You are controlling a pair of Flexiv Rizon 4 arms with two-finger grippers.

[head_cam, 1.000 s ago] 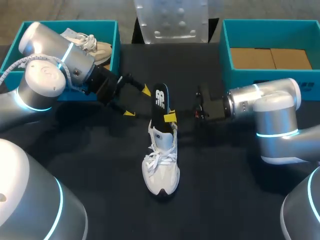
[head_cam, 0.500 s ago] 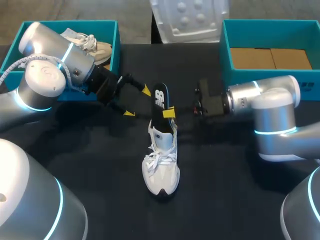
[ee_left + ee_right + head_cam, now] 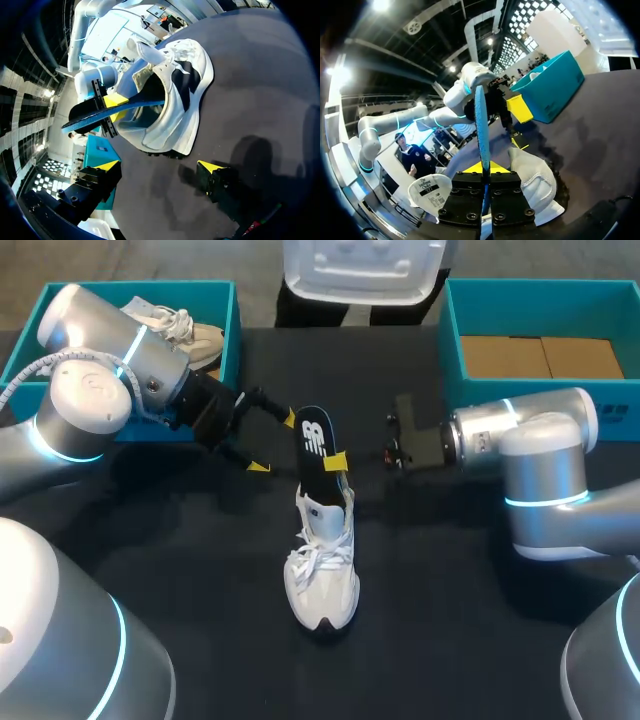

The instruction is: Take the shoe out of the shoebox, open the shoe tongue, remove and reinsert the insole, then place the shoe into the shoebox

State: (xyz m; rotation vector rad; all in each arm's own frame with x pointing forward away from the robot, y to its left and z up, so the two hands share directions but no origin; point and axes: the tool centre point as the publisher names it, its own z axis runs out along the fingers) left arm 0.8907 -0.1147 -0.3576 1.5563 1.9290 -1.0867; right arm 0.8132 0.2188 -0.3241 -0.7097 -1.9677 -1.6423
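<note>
White logo mark (image 3: 314,433) on the black insole (image 3: 310,458)

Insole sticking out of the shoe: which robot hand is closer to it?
Right. The right hand grips the insole between its fingers; the left hand sits open beside it, not touching.

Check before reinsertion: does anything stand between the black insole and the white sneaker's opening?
Nothing visible does. The flat black insole, held in the right pincer, dips into the white lace-up sneaker; the open left pincer sits beside its heel end.
</note>
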